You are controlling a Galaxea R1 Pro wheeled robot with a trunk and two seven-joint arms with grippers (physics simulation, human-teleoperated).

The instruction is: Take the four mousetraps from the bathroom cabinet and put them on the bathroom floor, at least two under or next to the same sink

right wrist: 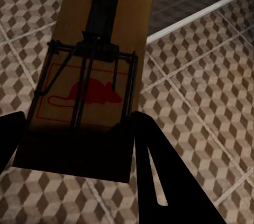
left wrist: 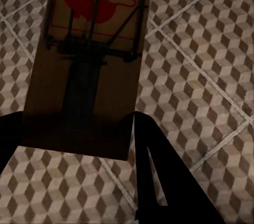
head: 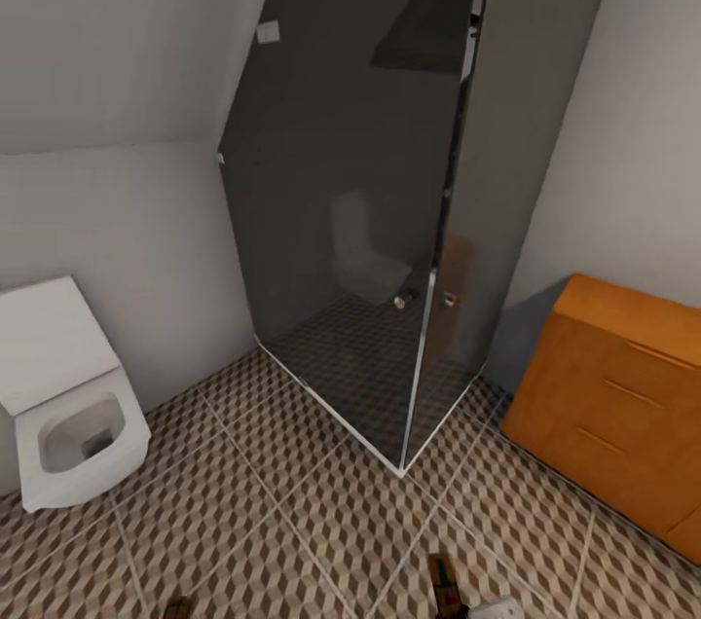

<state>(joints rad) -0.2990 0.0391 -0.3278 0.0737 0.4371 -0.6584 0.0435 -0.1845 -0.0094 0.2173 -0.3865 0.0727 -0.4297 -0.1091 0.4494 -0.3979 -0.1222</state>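
Cube-patterned bathroom floor fills the lower frame, with a dark glass shower at center, a white toilet at lower left and the orange cabinet at right. My left claw is closed on a mousetrap above the tiles; my right claw grips another mousetrap the same way.
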